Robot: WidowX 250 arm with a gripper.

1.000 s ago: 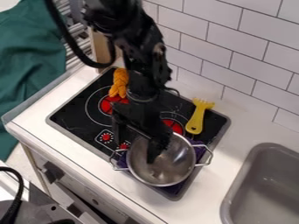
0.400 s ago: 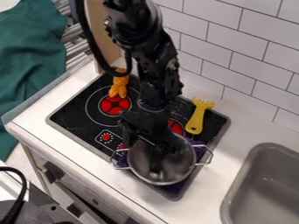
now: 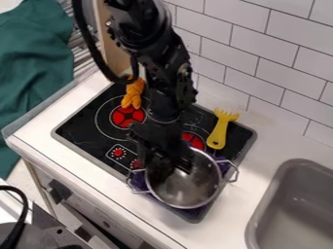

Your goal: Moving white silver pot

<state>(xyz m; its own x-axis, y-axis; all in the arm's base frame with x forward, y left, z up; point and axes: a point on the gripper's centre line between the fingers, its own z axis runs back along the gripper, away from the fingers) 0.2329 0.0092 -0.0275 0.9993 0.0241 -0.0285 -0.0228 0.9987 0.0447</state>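
The gripper (image 3: 166, 168) hangs down over the upper left part of the silver pot (image 3: 190, 188), its lower end at or inside the rim. Whether it holds the rim is hidden by its own dark shape. The pot, with a wire handle on either side, rests on a purple cloth (image 3: 138, 180) at the front right part of the black stove top. The pot's inside faces the camera, and its upper left rim is covered by the gripper.
An orange toy (image 3: 132, 94) lies at the stove's back left, and a yellow fork-like utensil (image 3: 219, 134) at its back right. A grey sink (image 3: 296, 204) is at the right; a tiled wall (image 3: 253, 73) stands behind.
The gripper has moved toward the pot's left side since the last earlier frame. The pot has shifted slightly right and down, its left handle now lower; more purple cloth shows at its left.
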